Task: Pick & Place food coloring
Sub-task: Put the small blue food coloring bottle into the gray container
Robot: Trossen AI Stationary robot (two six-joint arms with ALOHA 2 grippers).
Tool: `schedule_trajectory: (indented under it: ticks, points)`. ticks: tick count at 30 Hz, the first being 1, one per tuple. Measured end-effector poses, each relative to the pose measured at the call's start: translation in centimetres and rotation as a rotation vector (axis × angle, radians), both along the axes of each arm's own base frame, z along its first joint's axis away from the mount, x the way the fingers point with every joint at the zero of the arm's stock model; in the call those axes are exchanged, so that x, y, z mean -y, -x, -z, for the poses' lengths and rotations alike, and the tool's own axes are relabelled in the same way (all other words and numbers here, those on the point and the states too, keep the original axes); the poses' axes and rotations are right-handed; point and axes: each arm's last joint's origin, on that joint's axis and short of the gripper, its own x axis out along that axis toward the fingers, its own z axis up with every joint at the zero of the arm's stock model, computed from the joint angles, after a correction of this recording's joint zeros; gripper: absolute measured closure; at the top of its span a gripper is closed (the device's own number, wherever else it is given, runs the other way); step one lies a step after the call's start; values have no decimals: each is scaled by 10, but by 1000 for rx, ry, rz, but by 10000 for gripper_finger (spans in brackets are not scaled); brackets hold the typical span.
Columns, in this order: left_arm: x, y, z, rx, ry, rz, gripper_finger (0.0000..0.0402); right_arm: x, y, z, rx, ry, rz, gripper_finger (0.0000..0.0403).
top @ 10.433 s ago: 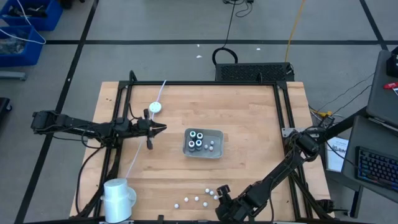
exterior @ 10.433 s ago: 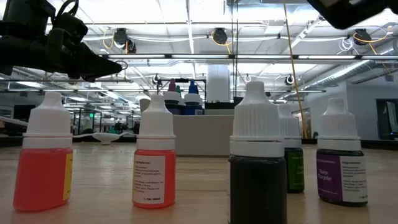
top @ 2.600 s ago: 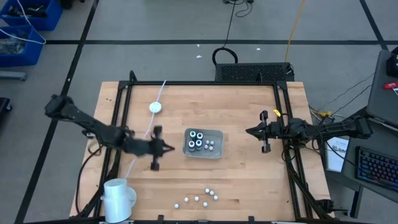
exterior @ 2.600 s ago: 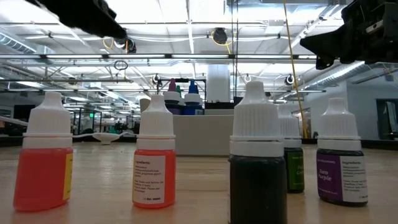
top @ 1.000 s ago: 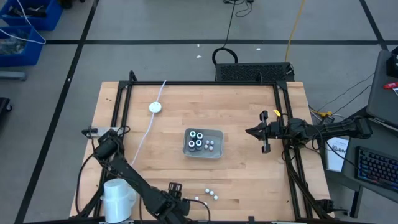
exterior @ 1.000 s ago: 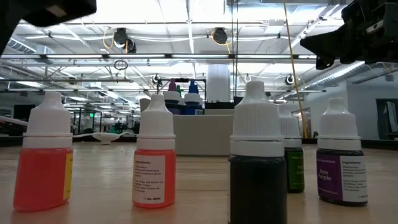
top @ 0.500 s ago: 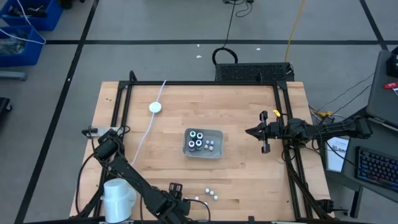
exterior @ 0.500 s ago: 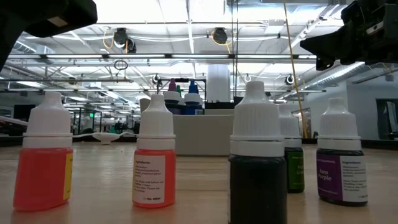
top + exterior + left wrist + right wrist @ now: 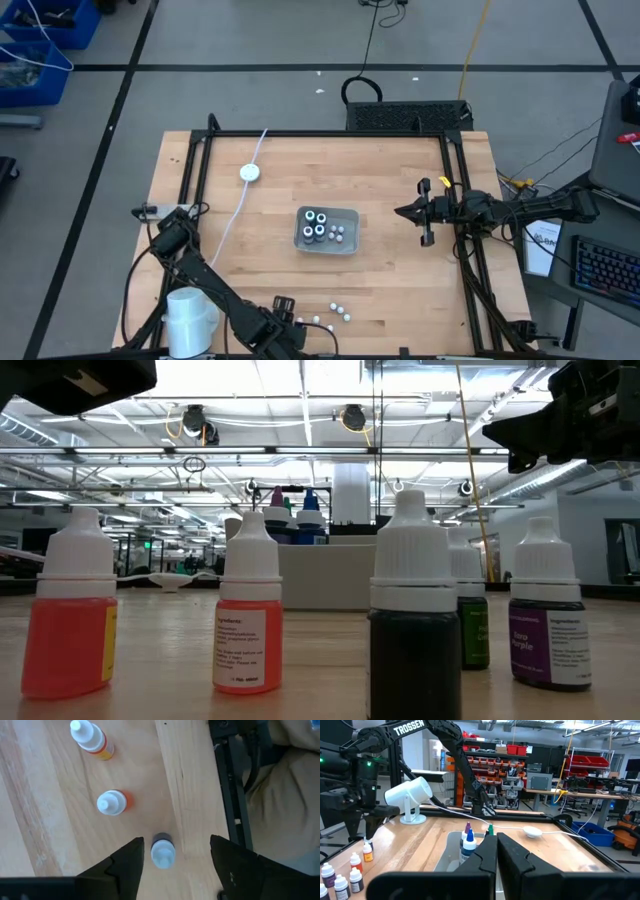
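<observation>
Our left gripper (image 9: 176,841) has swung away from the middle of the bench (image 9: 400,280) and now hangs low over its near edge, above the loose row of food coloring bottles (image 9: 322,319) standing there. Its fingers (image 9: 131,862) are apart and straddle a dark bottle with a white cap (image 9: 162,853); we see bare wood on either side of that bottle, so we judge nothing is clamped yet, though the fingers look to have begun drawing in. Two orange bottles (image 9: 112,802) stand just beyond it in the same row. The grey tray (image 9: 350,217) sits mid-bench with several dark bottles already in it, well apart from this row. Our right gripper (image 9: 496,845) waits at the right side of the bench, fingers pressed together and holding nothing. We read this as the start of another pick: the approach is done, and closing squarely on the small round body without toppling it into its neighbours is what matters next.
</observation>
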Motion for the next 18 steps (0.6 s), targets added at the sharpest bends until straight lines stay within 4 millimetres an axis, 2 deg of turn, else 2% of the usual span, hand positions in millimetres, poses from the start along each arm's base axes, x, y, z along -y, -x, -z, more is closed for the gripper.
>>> schedule_trajectory:
  ticks: [10,18]
  points:
    - [-6,4,16,-28,-30,-4,227,0,0,0,0,0,0,399]
    - [-6,4,16,-23,-32,-5,249,0,0,0,0,0,0,399]
